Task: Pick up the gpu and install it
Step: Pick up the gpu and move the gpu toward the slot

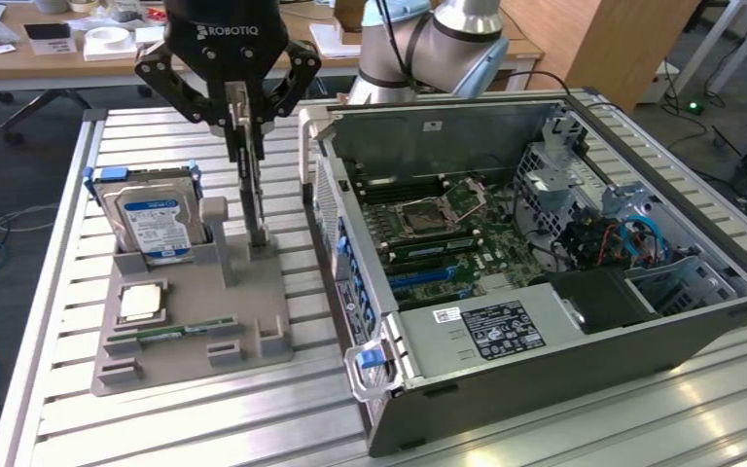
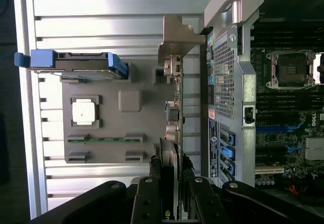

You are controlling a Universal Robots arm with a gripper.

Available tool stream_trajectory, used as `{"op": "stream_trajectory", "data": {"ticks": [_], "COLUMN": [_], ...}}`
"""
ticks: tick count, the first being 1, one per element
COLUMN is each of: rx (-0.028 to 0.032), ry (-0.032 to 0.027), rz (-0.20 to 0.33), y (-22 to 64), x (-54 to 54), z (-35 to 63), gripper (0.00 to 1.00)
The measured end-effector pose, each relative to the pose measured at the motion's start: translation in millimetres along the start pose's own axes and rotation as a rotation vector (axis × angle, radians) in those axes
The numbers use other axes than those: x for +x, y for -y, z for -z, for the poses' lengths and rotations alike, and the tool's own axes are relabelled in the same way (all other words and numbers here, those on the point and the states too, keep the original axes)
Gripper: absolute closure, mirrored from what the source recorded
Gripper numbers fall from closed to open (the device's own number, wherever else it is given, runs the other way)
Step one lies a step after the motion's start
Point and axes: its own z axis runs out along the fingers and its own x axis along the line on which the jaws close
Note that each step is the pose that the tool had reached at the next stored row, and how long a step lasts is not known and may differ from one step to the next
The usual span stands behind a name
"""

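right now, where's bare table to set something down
In the exterior view: bare table between the grey tray and the near edge, and at the near right corner past the computer case. Crowded: the gap between tray and case, where the end effector grips the upright graphics card.

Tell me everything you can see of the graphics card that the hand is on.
The graphics card is a thin green circuit board, seen edge-on and standing upright. Small dark and silvery parts line one face, and a bent silver metal bracket caps one end. The hand grips its upper edge, one finger on each side. Its lower end is at the upright posts of the grey tray, beside the open computer case; whether it rests in a slot there can't be told.
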Motion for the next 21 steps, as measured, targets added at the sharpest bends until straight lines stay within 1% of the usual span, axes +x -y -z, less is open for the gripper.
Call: {"op": "stream_trajectory", "data": {"ticks": [4,8,14,21], "rx": [0.0002,0.0,0.0,-0.0001], "ry": [-0.0002,0.0,0.0,0.0], "rz": [0.0,0.0,0.0,0.0], "y": [-0.1,-0.4,-1.1,-2.2], "x": [-0.9,-7.1,-23.5,-47.3], "z": [0.1,-0.1,-0.5,-1.0], "gripper": [0.74,0.74,0.74,0.74]}}
